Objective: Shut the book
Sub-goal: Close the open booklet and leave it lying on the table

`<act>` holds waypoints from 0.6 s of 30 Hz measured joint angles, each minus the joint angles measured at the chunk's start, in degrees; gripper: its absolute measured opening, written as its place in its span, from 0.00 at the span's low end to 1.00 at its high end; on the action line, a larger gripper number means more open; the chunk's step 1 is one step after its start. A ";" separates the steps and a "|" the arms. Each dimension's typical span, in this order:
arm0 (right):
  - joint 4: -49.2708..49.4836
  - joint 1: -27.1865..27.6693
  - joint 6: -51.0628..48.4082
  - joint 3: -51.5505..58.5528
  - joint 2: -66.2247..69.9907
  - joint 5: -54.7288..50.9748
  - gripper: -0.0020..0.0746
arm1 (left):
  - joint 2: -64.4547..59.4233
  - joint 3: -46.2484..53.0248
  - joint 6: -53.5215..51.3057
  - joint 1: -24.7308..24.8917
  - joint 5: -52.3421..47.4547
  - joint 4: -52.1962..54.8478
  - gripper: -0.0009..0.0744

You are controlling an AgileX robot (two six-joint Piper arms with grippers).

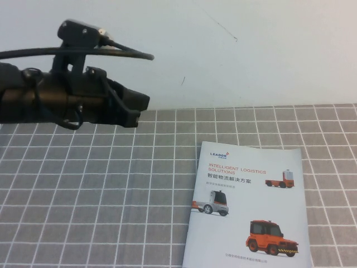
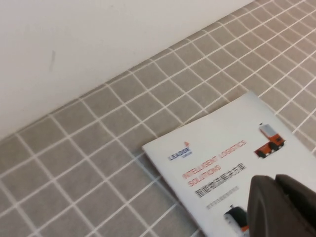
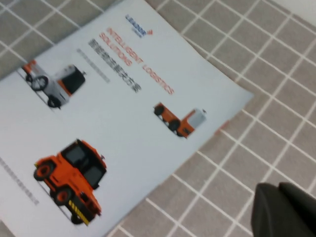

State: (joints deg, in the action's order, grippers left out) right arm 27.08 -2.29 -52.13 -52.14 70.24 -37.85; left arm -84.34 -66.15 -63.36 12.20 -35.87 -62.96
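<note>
book (image 1: pixel 248 206) closed, cover up, flat on table (image 1: pixel 83 195) | left end effector (image 1: pixel 140 107) raised beside it, together | right end effector (image 3: pixel 279 200) near book's edge, seemingly together

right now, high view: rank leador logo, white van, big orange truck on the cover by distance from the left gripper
Left gripper hangs raised at far left; right gripper shows only in its wrist view.
1. Leador logo, far left corner of the book.
2. White van, left middle.
3. Big orange truck, near right.

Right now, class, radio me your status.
Left hand aloft, left of book. Right hand over cloth beside it. Book closed, cover up. Nothing on it.
</note>
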 joint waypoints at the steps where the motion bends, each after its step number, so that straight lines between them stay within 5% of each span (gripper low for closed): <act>1: -2.22 0.10 2.40 0.00 -1.35 -0.64 0.02 | 1.25 0.10 1.08 0.00 0.12 2.08 0.01; 8: -15.89 0.10 14.35 0.00 -10.72 -7.67 0.02 | 12.49 0.76 16.55 0.00 0.02 23.25 0.01; 18: -17.68 0.10 18.67 2.63 -25.74 -10.08 0.02 | 34.37 18.28 32.49 0.00 12.39 40.43 0.01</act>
State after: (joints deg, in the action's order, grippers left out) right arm 9.40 -2.19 -33.46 -49.52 44.50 -47.93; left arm -49.96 -47.87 -30.87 12.20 -23.49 -22.53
